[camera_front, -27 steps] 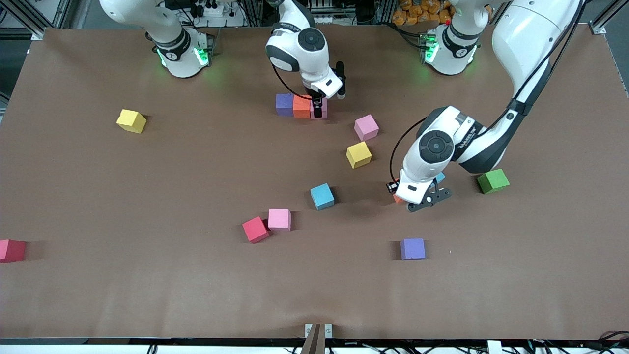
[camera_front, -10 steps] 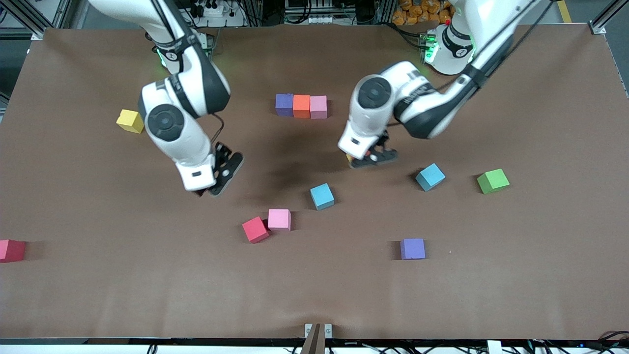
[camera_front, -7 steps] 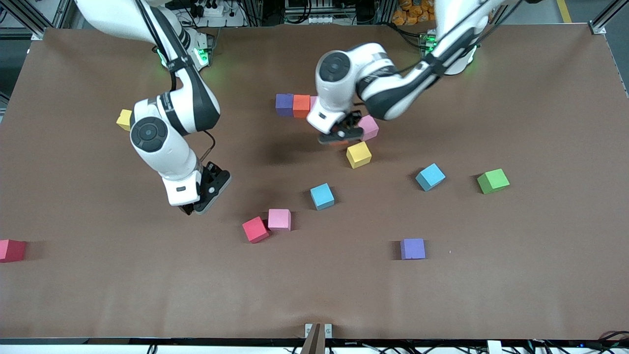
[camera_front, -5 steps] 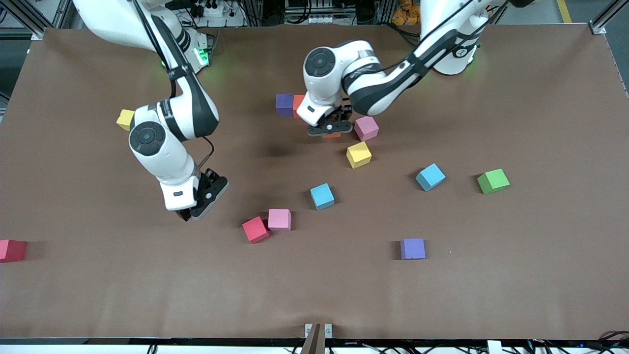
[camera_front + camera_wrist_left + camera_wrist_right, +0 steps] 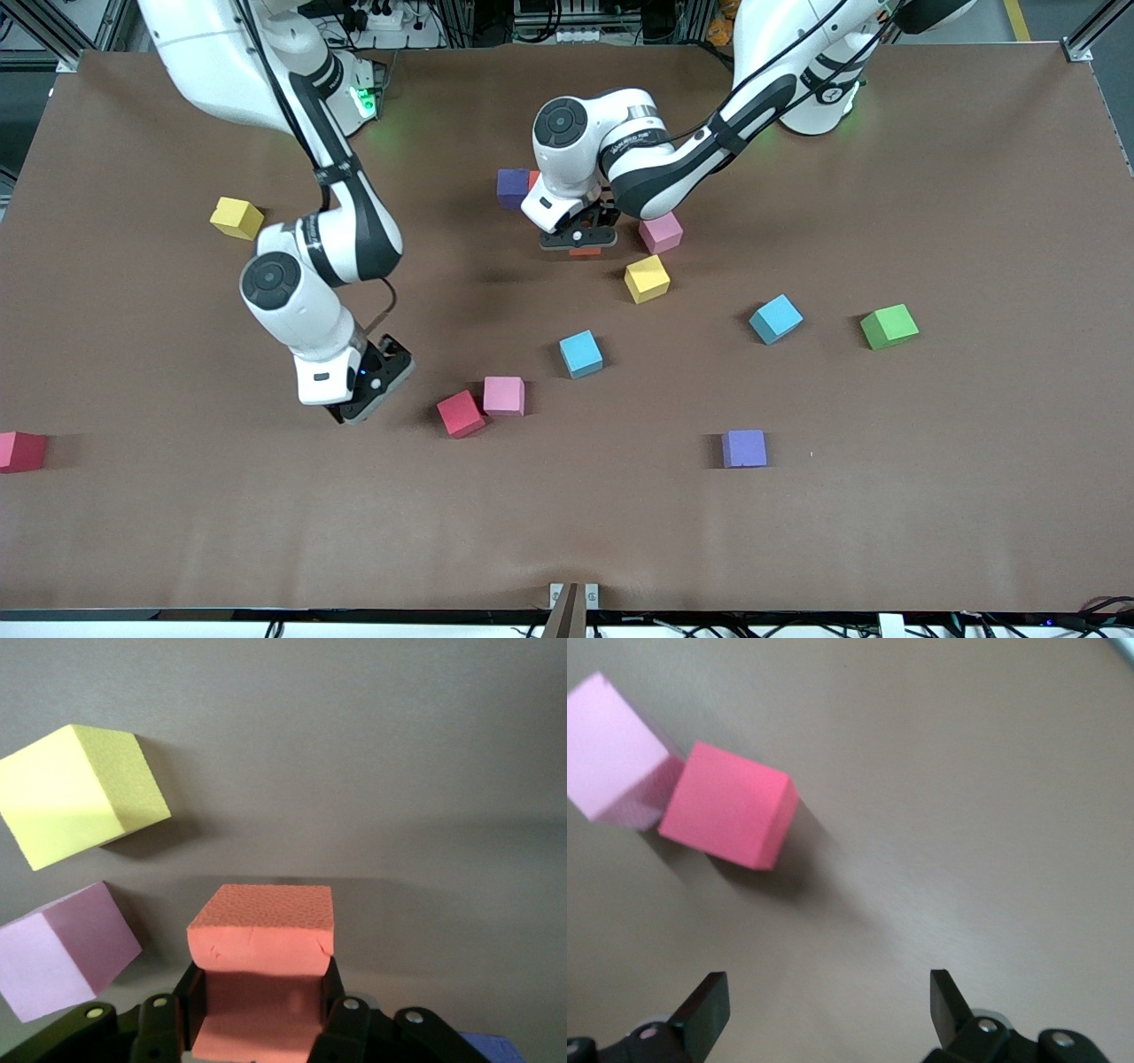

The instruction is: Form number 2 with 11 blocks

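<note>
My left gripper (image 5: pixel 580 240) is shut on an orange block (image 5: pixel 585 252), held low just on the front camera's side of a row whose purple block (image 5: pixel 511 186) and orange block (image 5: pixel 533 181) show; the arm hides the rest. In the left wrist view the held orange block (image 5: pixel 261 930) sits between the fingers, with a yellow block (image 5: pixel 80 793) and a pink block (image 5: pixel 62 961) beside it. My right gripper (image 5: pixel 370 392) is open and empty, low beside the red block (image 5: pixel 461 414) and pink block (image 5: pixel 503 395); its wrist view shows the red block (image 5: pixel 726 806) and pink block (image 5: pixel 611 749).
Loose on the table: pink block (image 5: pixel 661 232), yellow block (image 5: pixel 647 278), two light blue blocks (image 5: pixel 580 354) (image 5: pixel 776 318), a purple block (image 5: pixel 743 448), a green cube (image 5: pixel 889 325), a second yellow block (image 5: pixel 236 217), and a red block (image 5: pixel 19 450) at the right arm's end.
My left gripper has carried the orange block from near the green cube to just beside the row. My right gripper has left the row and moved toward the red block.
</note>
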`<state>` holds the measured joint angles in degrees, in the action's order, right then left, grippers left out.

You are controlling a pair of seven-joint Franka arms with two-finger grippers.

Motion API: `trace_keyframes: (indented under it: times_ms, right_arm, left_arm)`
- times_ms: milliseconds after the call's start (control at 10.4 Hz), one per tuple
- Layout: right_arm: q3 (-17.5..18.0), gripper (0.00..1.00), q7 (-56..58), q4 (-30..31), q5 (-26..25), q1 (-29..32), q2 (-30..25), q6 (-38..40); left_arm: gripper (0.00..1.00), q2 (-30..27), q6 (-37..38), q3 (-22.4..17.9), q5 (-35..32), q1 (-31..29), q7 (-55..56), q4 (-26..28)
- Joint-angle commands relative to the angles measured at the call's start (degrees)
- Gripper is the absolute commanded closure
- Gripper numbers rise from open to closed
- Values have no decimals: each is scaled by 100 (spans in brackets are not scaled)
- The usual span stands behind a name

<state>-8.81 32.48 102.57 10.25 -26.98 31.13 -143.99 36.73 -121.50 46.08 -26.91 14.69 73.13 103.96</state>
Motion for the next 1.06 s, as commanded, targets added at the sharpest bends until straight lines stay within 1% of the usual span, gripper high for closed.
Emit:
trace_keyframes:
  times_ms: [0, 193, 579, 772, 965]
  right_arm:
    - [-6, 0, -1047, -587, 276, -290, 559, -67]
    - [-6, 0, -2171, -711, 276, -352, 683, -59]
    - [2, 0, -2299, -799, 337, -422, 911, -173]
    - [2, 0, -2562, -931, 478, -536, 1078, -173]
    - [2, 0, -2589, -993, 487, -546, 1097, -164]
  left_arm:
    - [100, 159, -128, -194, -165, 314, 219, -95]
    - [100, 203, -250, -362, -191, 543, 316, -87]
    - [100, 282, -277, -459, -200, 780, 456, -60]
    - [100, 291, -286, -459, -279, 790, 466, -34]
    - [100, 317, -339, -459, -411, 790, 466, 36]
